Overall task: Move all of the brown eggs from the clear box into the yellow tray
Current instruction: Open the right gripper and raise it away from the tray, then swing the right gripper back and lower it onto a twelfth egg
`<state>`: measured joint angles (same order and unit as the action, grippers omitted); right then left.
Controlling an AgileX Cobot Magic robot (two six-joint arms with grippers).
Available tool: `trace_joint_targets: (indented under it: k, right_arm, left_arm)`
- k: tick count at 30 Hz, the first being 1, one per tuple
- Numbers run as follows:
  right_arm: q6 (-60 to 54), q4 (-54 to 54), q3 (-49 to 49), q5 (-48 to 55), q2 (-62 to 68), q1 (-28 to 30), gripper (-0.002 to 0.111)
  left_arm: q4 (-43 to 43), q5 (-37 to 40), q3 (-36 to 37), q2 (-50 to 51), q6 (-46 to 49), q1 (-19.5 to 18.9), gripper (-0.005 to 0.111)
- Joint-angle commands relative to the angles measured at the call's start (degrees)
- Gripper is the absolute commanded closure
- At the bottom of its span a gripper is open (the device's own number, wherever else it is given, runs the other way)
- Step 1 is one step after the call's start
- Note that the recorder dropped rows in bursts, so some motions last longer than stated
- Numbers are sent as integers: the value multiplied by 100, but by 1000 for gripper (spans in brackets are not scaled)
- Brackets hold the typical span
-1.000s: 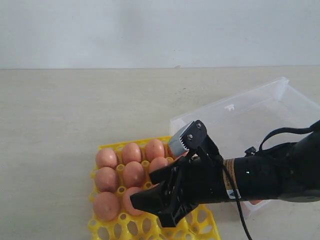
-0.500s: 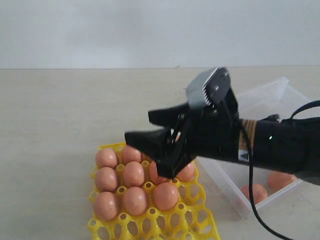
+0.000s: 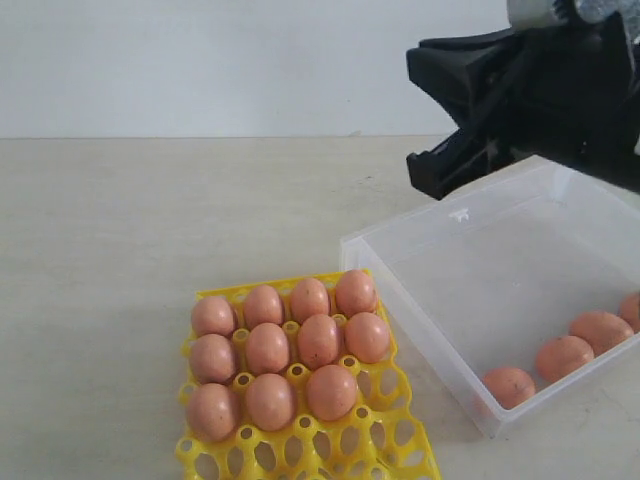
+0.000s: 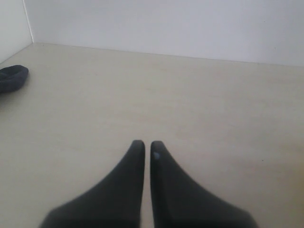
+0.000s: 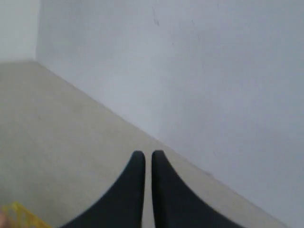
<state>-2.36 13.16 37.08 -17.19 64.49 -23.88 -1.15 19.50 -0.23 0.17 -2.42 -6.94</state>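
exterior: brown eggs in clear box | wrist: right gripper closed

The yellow tray runs off the bottom edge; the rightmost brown egg looks partly cropped.

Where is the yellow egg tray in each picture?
Exterior view: the yellow tray sits at the bottom, left of the middle, beside the clear box.
Left wrist view: not in it.
Right wrist view: only a corner peeks in at the picture's edge.
Shared landmark: the beige table meeting the white wall shows in all three.
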Motion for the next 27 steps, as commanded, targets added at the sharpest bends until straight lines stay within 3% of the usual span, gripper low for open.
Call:
trace_joint_targets:
  k: [1, 7, 12, 16, 21, 23, 27]
  right_arm:
    - [-677, -495, 1355, 2718, 164, 310, 107]
    - [-222, -495, 3600, 5125, 1636, 1507, 107]
    - [-251, -509, 5028, 8610, 3227, 2026, 107]
    - [-663, -703, 5094, 8715, 3772, 2012, 107]
    - [-2459, -1880, 5094, 8715, 3788, 1989, 105]
    - [-2790, -2068, 5094, 8715, 3788, 1989, 95]
    - [-2945, -1698, 4953, 8715, 3800, 1989, 61]
  left_arm:
    - [0, -16, 23, -17, 24, 19, 103]
    - [0, -16, 23, -17, 24, 19, 103]
    - [0, -16, 23, -17, 24, 19, 103]
    - [0, -16, 23, -17, 24, 19, 103]
    - [0, -16, 23, -17, 24, 19, 103]
    - [0, -16, 23, -17, 24, 19, 103]
    - [0, -16, 23, -17, 24, 19, 103]
